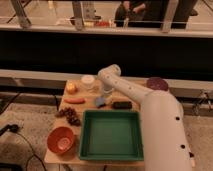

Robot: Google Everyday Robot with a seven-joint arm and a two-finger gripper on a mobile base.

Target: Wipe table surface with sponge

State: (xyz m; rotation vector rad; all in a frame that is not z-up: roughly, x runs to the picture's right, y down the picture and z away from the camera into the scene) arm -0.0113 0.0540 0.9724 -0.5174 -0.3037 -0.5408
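Observation:
The light-brown wooden table surface (89, 98) holds several items. The small blue sponge (100, 102) lies near its middle, just behind the green tray. My gripper (105, 93) hangs from the white arm directly above and behind the sponge, at or very near it. The arm reaches in from the lower right and hides the table's right side.
A green square tray (111, 134) fills the front of the table. A dark oblong object (122, 105) lies right of the sponge. On the left are a white cup (88, 81), a yellow fruit (72, 88), a sausage-like item (74, 100), dark grapes (70, 115) and an orange bowl (62, 139). A purple plate (157, 83) sits back right.

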